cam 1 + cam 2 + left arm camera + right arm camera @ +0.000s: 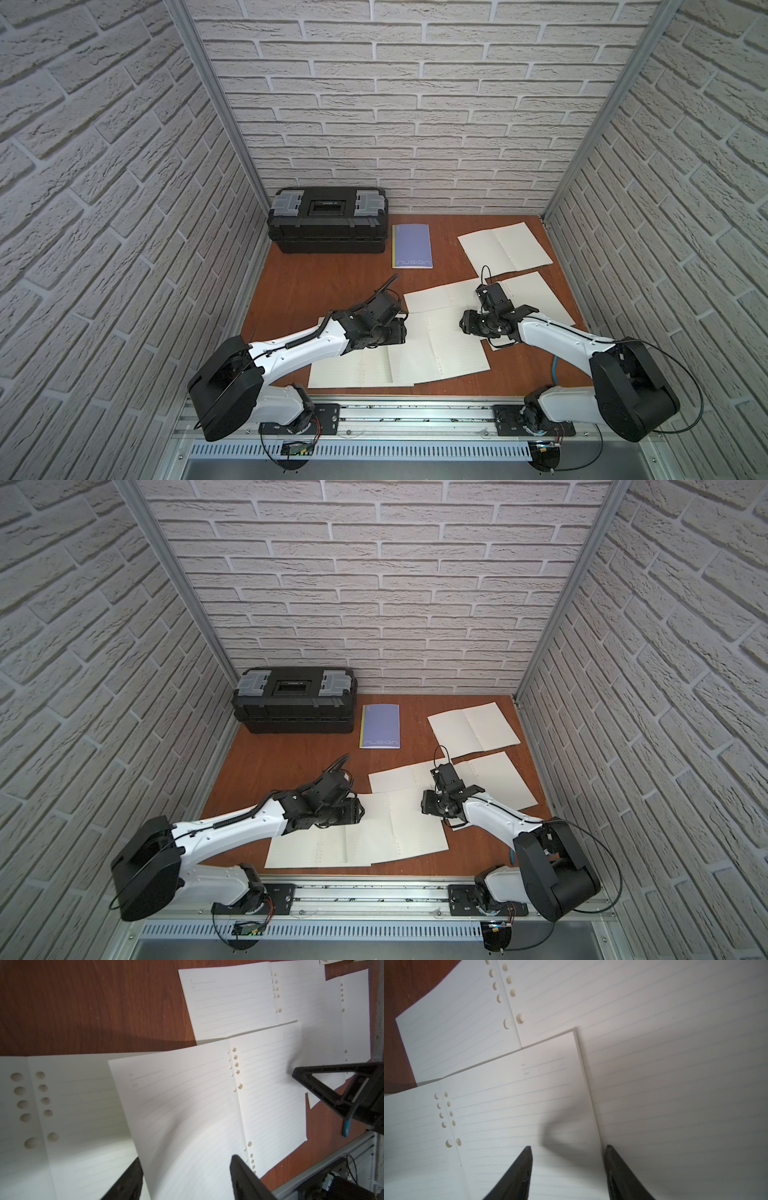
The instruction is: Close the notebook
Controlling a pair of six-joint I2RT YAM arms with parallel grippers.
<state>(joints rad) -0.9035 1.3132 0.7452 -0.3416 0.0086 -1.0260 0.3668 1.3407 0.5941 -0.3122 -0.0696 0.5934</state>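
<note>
Jaws of the left gripper (185,1158) are gaping empty astride the left page (182,1105); notebook (440,345) is lying open near centre, light, floppy, probably best pinched at an outer edge; right gripper (569,1147) is gaping empty over its right edge

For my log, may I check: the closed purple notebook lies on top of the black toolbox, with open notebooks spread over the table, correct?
Not quite: the closed purple notebook lies flat on the table beside the black toolbox, not on top of it; both top views show this. Open notebooks are indeed spread over the table.
</note>
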